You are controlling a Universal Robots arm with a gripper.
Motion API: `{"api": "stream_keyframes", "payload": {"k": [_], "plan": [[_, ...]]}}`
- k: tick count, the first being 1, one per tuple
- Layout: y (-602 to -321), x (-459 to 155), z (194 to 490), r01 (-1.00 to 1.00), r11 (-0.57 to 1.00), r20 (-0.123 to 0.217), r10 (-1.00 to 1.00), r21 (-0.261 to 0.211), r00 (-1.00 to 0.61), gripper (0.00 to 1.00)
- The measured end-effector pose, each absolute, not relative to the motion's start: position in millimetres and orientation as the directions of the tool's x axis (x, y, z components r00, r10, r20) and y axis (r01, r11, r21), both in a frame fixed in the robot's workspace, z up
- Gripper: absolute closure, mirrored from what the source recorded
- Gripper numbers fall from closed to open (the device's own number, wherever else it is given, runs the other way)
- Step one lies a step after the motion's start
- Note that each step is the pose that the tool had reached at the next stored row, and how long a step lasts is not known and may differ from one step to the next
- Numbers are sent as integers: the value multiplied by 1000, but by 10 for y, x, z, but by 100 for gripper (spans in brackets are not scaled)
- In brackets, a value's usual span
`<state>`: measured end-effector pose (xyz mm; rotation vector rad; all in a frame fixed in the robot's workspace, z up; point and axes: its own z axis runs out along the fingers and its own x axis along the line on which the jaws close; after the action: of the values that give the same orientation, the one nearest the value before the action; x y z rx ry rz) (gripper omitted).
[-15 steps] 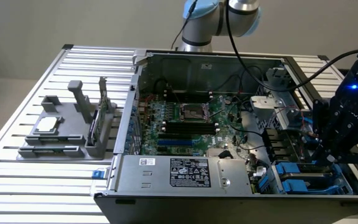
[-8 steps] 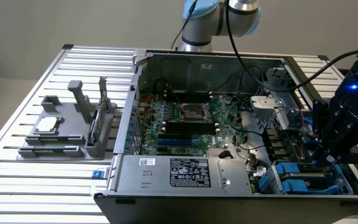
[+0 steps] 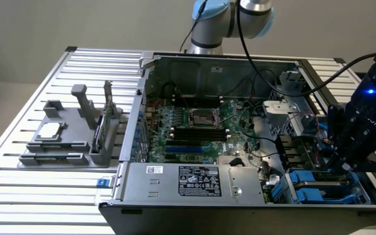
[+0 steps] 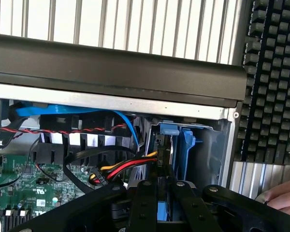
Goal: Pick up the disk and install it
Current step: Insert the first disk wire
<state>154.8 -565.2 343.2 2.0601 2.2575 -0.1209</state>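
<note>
Robot arm at work inside an open computer case on a slatted desk: the hand hangs over the case's four-o'clock corner in the exterior view, directly above the drive bay with its blue plastic fittings.

Seen from the wrist, the two black fingers are drawn close together on a blue-edged slab held on edge, apparently the disk in its blue carrier. It is pointed into the bay opening, next to a bundle of red, yellow and black cables.

By this showing the pick-up is done and the installing is under way. The disk looks to be at or just inside the mouth of the bay (whether it has gone fully home is a judgement the views do not allow).

At the exterior view's nine o'clock, well apart from the hand, a grey fixture holds the square processor chip and the upright green card, neither of which is in play.

Much is hidden. In the exterior view the hand's own dark bulk covers the disk and part of the bay. In the wrist view the finger bases are cut off at the frame's edge, as are a person's fingers resting near a black keyboard outside the case.
</note>
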Motion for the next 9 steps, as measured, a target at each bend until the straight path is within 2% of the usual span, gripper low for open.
{"api": "stream_keyframes", "payload": {"k": [9], "plan": [[-5643, 1545, 3411, 998, 70, -114, 991, -4, -70, 83]]}}
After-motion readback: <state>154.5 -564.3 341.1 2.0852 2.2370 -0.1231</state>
